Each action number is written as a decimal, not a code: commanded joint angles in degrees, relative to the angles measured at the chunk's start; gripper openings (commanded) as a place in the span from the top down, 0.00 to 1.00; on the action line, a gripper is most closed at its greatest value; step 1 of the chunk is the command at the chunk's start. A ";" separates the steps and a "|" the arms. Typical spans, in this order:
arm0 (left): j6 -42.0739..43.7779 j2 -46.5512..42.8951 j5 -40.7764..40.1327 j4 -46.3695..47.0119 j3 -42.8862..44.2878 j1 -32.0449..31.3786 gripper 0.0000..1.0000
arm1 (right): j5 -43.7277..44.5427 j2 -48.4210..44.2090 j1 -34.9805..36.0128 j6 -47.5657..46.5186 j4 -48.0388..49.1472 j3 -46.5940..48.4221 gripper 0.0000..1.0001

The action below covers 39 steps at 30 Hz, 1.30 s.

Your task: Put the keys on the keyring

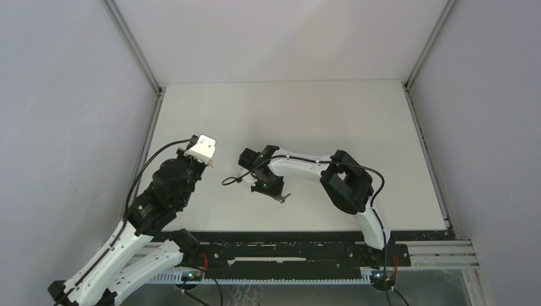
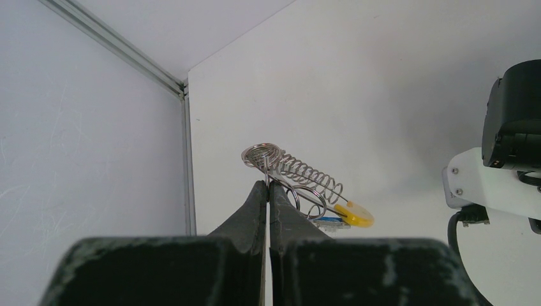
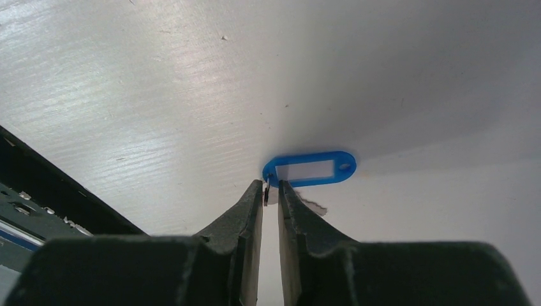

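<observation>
Two grippers are each at something small. The left gripper hangs over the left part of the table, its fingers pressed together with no gap showing. It pinches the keyring by a wire just under its top loop. The keyring is in the air, off the table. It has a small round silver loop at the top and a silver coil slanting down to the right. A yellow tab sits at the coil's low end, and a second silver ring lies just beside the fingers. A blue piece with some silver shows just under the yellow tab, partly hidden by a finger. I cannot tell whether it is a key threaded on. The right gripper is low at the table near the front edge, apart from the left gripper. Its fingers are almost together, with a thin slit between them, and they are not yet closed on a tiny dark metal bit at the near end of a key. The key's tag is a blue plastic oval with a white window and a small hole at its far end. It lies at the table surface just past the fingertips. A grey jagged shape beside one finger is too blurred to name. In the top view the key and keyring are too small to make out.
</observation>
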 commanded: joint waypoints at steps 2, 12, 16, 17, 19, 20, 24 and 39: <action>-0.87 -0.19 0.84 3.43 0.01 0.40 1.00 | 1.63 -2.14 0.51 0.03 -0.77 1.91 0.86; -0.87 -0.27 0.84 3.48 0.03 0.42 1.00 | 1.79 -1.40 0.50 0.08 -1.04 1.84 0.91; -0.89 -0.38 1.11 3.43 0.03 0.45 1.00 | 1.67 -1.60 0.49 -0.02 -1.36 1.82 0.98; -0.81 -0.32 1.11 3.44 0.06 0.40 1.00 | 1.61 -1.79 0.43 -0.12 -1.41 1.70 1.00; -0.73 -0.42 1.31 3.45 -0.02 0.38 1.00 | 1.71 -2.58 0.30 -0.41 -1.27 1.17 1.00; -0.76 -0.47 1.57 3.43 -0.10 0.39 1.00 | 1.83 -3.35 0.17 -0.81 -0.93 0.55 1.00; -0.44 -1.14 4.60 3.45 -0.15 0.41 1.00 | 1.41 -9.69 -0.69 -1.53 2.62 -3.42 1.00; 0.87 -2.49 25.04 1.01 2.56 0.41 1.00 | -3.39 -36.14 -2.96 -4.49 14.18 -18.07 1.00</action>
